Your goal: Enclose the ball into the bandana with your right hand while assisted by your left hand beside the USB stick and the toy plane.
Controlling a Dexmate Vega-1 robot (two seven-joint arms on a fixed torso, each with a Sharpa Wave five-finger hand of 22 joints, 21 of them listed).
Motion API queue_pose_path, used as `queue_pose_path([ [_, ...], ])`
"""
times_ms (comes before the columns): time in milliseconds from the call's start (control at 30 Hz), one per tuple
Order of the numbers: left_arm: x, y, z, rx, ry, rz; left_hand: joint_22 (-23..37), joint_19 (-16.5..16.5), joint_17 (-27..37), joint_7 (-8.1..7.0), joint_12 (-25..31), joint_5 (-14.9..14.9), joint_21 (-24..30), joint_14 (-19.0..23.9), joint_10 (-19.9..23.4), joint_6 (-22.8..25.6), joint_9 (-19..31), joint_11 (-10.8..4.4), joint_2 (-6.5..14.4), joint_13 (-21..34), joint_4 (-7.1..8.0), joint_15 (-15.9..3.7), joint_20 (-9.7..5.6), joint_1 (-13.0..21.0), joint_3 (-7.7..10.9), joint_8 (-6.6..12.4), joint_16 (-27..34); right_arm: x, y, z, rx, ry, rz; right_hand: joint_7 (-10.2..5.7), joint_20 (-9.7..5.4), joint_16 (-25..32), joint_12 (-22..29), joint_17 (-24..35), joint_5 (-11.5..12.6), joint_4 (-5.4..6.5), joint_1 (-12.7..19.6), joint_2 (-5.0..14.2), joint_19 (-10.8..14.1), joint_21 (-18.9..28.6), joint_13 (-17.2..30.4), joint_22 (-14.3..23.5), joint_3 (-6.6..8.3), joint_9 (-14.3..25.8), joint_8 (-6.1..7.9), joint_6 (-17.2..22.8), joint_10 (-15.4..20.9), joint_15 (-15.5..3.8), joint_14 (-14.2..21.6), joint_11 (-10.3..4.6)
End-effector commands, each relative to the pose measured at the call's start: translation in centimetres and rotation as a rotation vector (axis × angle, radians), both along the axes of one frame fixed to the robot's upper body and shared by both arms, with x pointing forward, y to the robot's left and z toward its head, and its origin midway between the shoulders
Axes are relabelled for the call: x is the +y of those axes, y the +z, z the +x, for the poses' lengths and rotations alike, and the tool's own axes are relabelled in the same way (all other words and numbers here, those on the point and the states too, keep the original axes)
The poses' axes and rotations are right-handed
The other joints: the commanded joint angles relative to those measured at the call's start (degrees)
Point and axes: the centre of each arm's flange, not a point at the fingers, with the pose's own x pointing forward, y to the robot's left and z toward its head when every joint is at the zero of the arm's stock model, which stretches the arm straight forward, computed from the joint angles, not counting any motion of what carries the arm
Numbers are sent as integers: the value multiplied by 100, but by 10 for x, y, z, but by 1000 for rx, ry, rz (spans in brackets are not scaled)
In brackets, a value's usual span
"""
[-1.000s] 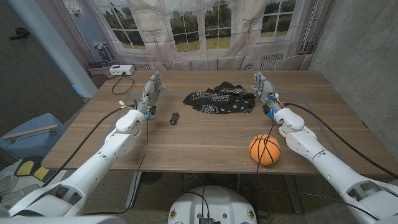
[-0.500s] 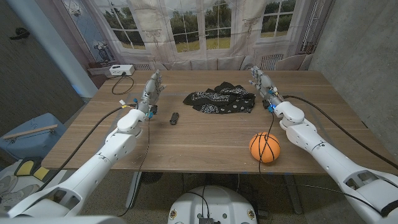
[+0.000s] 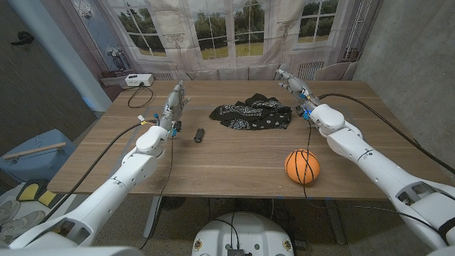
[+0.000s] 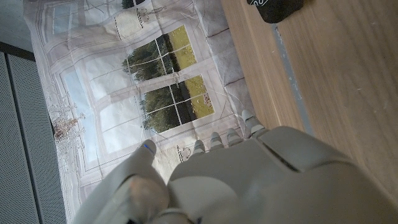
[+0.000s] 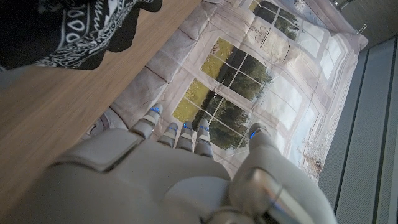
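An orange basketball (image 3: pixel 302 167) sits near the table's front edge on the right. A crumpled black bandana (image 3: pixel 253 113) with white print lies at the middle back of the table; its corner also shows in the right wrist view (image 5: pixel 68 28). A small black USB stick (image 3: pixel 200 135) lies left of the bandana. My right hand (image 3: pixel 293 86) is raised beside the bandana's right end, fingers straight and apart, holding nothing. My left hand (image 3: pixel 173 105) stands on the left, fingers extended, holding nothing, left of the USB stick.
A white box (image 3: pixel 137 80) with a cable sits on the table's back left corner. A curtain printed with windows hangs behind the table (image 3: pixel 234 160). A concrete wall stands on the right.
My right hand has moved back and to the left, towards the bandana's far right end. The ball, bandana, USB stick and left hand have stayed put.
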Motion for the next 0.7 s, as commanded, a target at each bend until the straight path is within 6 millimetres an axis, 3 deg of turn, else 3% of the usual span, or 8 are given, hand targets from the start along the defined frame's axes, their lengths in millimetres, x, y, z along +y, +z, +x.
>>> queue_pose_path([
  [33,6,-4,-4,-10,9,-17,13,-1622,11,-32,24,26,-22,-1583,-1401,-978,21,-18,38,9,-1,-2,2,-22,9,38,45,31,22,4,-36,-99,-204,36,54,43,60,20,-2,-170,266,31,65,24,29,27,98,32,91,183,116,23,52,-12],
  [333,15,-7,-8,-17,20,-30,14,-1626,11,-38,27,32,-61,-1564,-1382,-935,21,-2,35,9,0,-7,30,-31,2,45,47,53,31,7,-66,-169,-331,86,121,58,74,24,-28,-344,631,132,159,45,35,31,260,43,120,316,219,82,156,28],
  [700,18,-9,-6,-18,15,-40,15,-1620,9,-32,27,42,-111,-1550,-1365,-900,22,-7,37,9,0,-6,40,-38,-2,46,45,71,42,9,-95,-305,-541,60,128,61,77,24,-40,-404,845,185,225,57,38,32,351,47,129,393,273,106,214,26],
])
